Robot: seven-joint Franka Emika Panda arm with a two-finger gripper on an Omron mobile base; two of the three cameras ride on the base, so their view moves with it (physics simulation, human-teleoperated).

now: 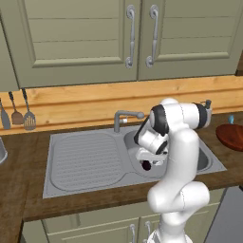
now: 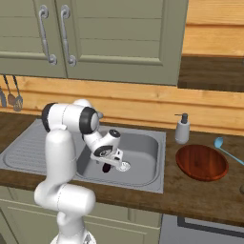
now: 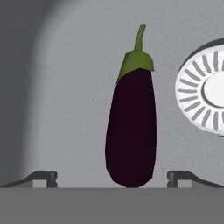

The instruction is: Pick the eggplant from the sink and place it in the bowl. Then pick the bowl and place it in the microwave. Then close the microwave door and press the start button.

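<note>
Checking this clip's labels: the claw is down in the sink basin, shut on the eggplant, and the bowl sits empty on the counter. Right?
Not quite. In the hand view the claw is open, its fingertips either side of the eggplant lying in the sink. The bowl is indeed empty on the counter.

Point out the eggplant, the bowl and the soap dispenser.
eggplant (image 3: 131, 131), hand view, middle of its dark purple body.
bowl (image 2: 202, 162), right base view, centre of its dark inside.
soap dispenser (image 2: 182, 131), right base view, its grey bottle body.
</note>
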